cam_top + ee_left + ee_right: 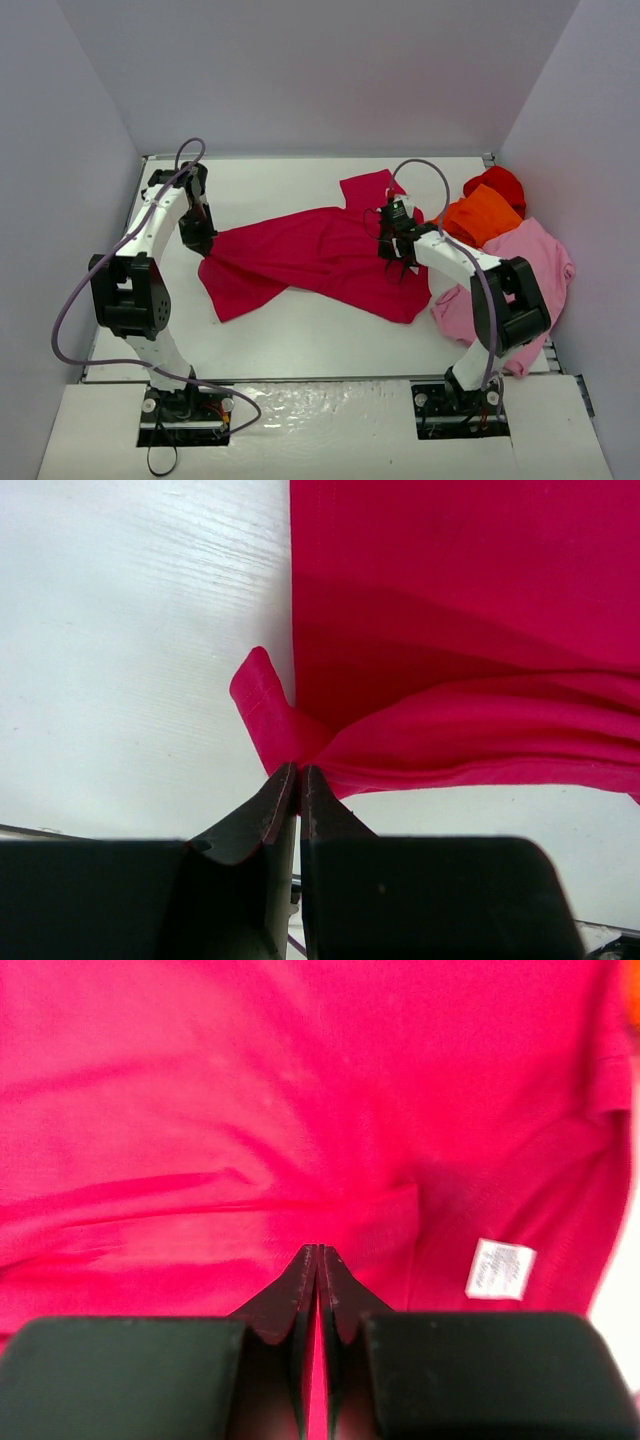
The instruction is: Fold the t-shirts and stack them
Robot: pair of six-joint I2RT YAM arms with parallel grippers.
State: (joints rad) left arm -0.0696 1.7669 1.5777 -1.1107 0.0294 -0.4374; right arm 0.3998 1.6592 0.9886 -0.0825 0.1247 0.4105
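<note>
Pinching crimson t-shirt (320,255) — left gripper (298,769), right gripper (318,1249) closed but empty | white tag (500,1268): right wrist only

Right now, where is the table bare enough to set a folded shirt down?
Bare table lies along the far edge behind the crimson shirt, and along the near edge in front of it. The right side is crowded: pink shirt, orange shirt and bright red shirt piled together.

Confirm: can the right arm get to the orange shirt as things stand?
Probably yes. The orange shirt lies uncovered by the pink shirt, close beside the right claw, nothing between them. That claw is shut but empty, so it would just have to open first.
</note>
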